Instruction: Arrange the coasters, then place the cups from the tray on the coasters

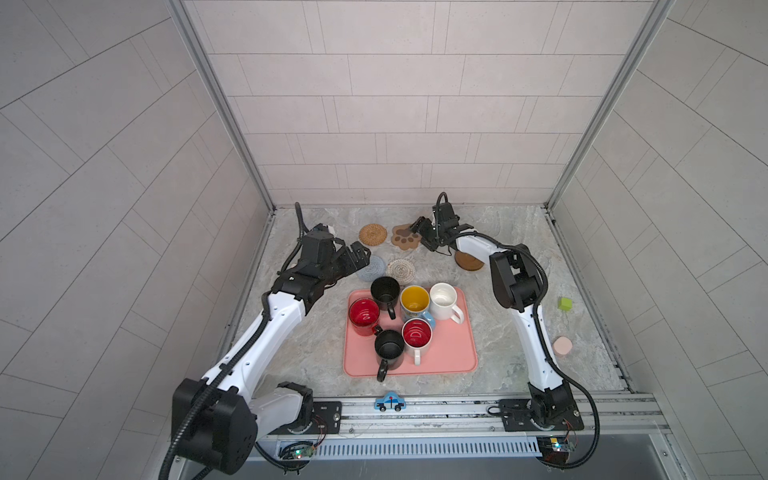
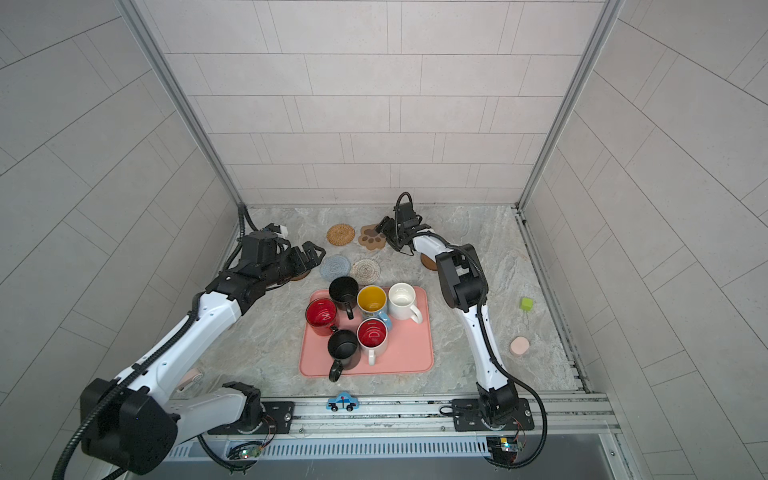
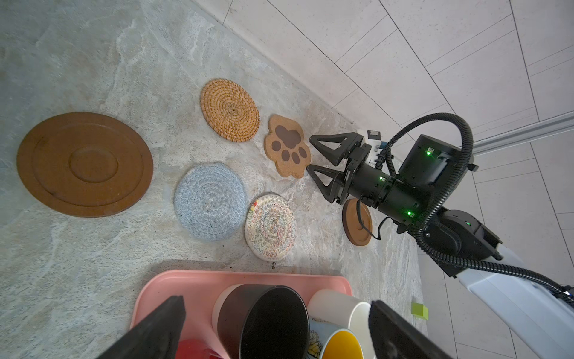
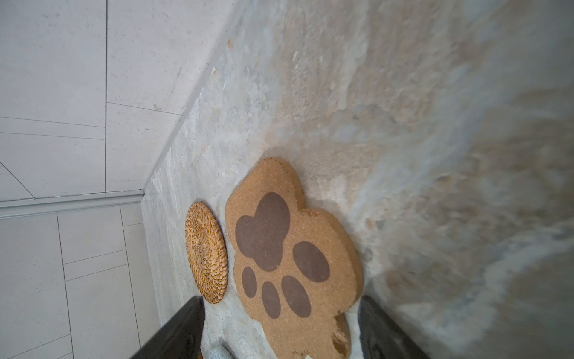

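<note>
Tray, counter near-middle: holds all six cups, upright, bunched toward its far and left edges. Coasters flat on counter between tray and far edge. Left gripper: spread wide, empty, near grey-blue coaster. Right gripper: spread, tips just beside paw coaster, gripping nothing.
</note>
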